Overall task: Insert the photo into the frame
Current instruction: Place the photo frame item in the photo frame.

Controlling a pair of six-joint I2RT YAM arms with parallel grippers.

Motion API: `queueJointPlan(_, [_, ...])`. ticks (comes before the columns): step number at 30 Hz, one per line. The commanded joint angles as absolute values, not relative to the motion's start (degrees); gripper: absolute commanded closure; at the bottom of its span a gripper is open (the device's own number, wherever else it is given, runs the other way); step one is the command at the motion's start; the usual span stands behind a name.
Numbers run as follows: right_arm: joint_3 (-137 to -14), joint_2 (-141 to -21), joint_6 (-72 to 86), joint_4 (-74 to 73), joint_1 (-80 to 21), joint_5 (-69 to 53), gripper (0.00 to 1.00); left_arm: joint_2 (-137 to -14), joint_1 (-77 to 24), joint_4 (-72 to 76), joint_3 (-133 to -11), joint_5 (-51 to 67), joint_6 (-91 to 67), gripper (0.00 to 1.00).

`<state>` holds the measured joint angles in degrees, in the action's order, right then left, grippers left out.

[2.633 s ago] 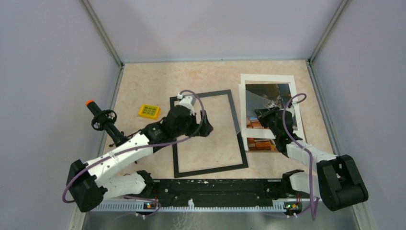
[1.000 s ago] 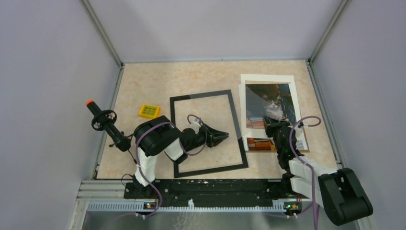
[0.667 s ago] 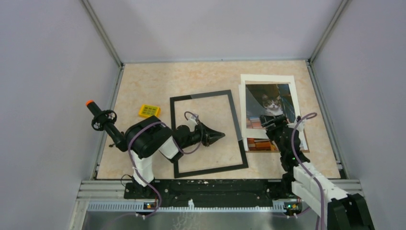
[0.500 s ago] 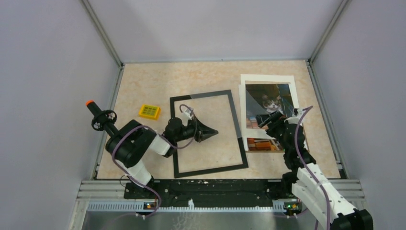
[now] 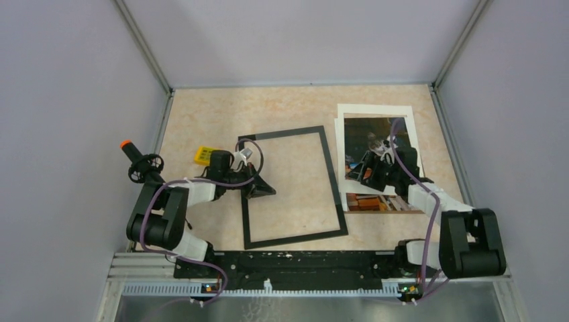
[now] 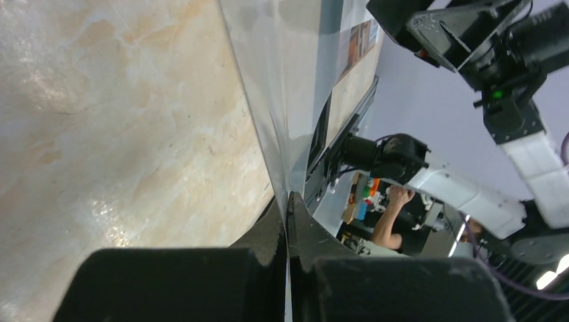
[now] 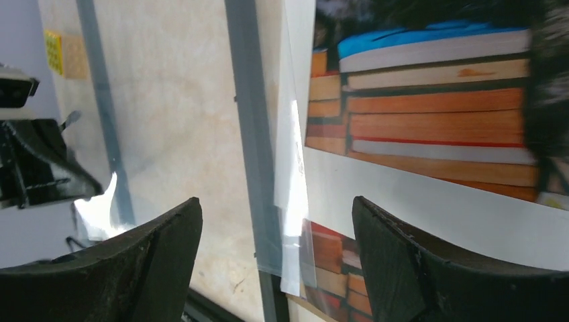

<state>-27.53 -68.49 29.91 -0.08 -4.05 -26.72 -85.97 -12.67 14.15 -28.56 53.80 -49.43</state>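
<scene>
left hand [image 5: 260,188] pinched shut on the edge of a clear sheet [image 6: 295,87], at the left rail of the frame [image 5: 295,236] | right hand [image 5: 371,172] jaws wide, holding nothing, above lower left of the photo [image 5: 376,111] | photo lies cat side up on the desk [image 5: 215,114], just right of the frame, outside it

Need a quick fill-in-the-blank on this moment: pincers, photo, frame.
1. The left pincer is ____ on the clear sheet.
2. The right pincer is ____, by the photo.
3. In the top view the photo lies to the ____ of the frame.
Missing words: shut; open; right.
</scene>
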Motion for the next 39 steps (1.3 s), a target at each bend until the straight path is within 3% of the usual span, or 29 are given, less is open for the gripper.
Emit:
queueJointPlan(1, [-29.30,-74.63,32.07,9.22,-3.91,-42.17,0.20,-83.59,-10.62,3.47,-31.29,59.90,-38.05,1.00])
queueJointPlan(8, [-26.68,-81.35,35.38,17.59,-4.04,-46.74,0.20,-80.85,-8.53,-3.93,-29.06,61.54,-33.23,1.00])
queueJointPlan(11, [-27.02,-83.77,35.92,18.95,-4.09,-47.96,0.27,-79.58,-8.04,-5.43,-29.22,62.22,-33.68,1.00])
queueJointPlan(17, [-27.35,-87.15,36.95,22.60,-4.04,-49.01,0.28,-79.12,-7.04,-10.49,-30.32,61.35,-30.83,1.00])
queueJointPlan(20, [-28.40,-92.66,38.42,25.56,-4.25,-52.22,0.39,-80.61,-6.95,-10.09,-30.27,61.14,-30.59,1.00])
queueJointPlan(27, [-25.07,-99.80,47.82,45.25,-5.18,-56.65,0.43,-81.76,-6.86,-9.18,-30.22,60.73,-30.85,1.00])
queueJointPlan(34, [-22.70,-100.38,60.43,63.99,-5.23,-59.96,0.73,-81.84,-6.86,-9.72,-30.21,58.57,-30.76,1.00])
queueJointPlan(39, [-23.50,-102.09,62.16,67.45,-8.78,-58.40,0.71,-82.09,-6.88,-9.88,-30.15,58.79,-30.75,1.00])
